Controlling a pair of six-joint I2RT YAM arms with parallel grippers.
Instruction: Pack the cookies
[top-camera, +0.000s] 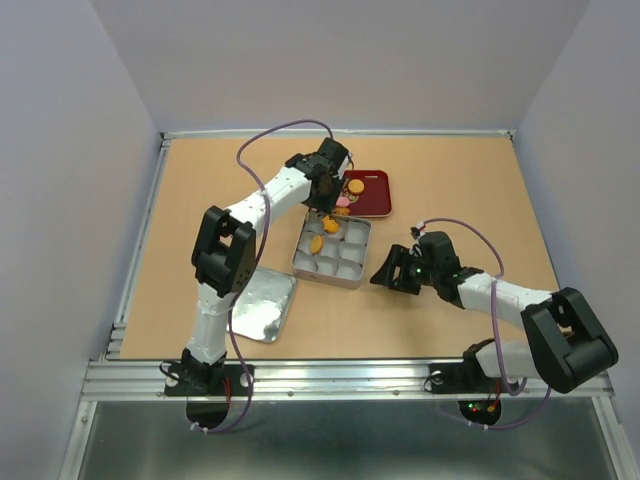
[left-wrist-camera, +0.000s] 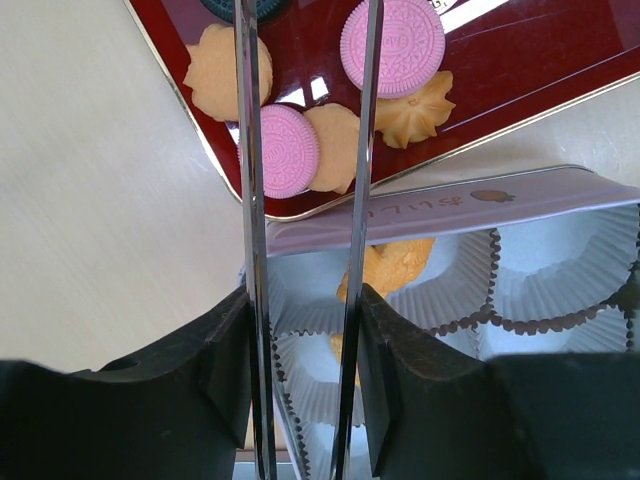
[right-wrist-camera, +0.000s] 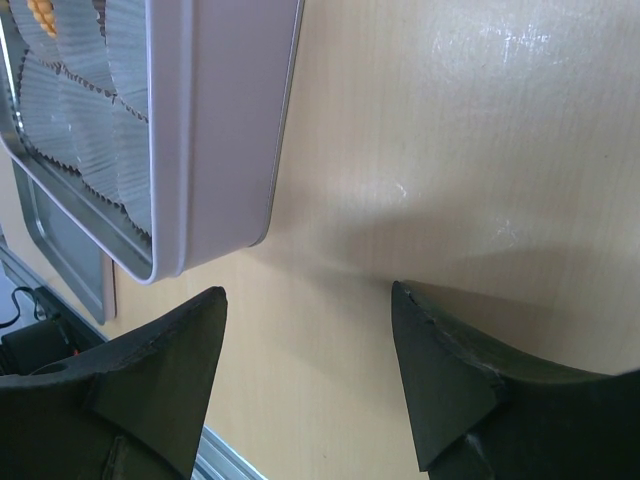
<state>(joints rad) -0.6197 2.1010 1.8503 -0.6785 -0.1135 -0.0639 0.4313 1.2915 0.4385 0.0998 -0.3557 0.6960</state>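
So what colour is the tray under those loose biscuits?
Dark red, glossy; the rectangular tray shows best in the left wrist view.

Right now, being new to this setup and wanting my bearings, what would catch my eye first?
The dark red tray at the table's far middle, strewn with pink and orange cookies, with the left tool hovering open over them. Just nearer sits the silver tin, a couple of orange cookies already in its paper cups.
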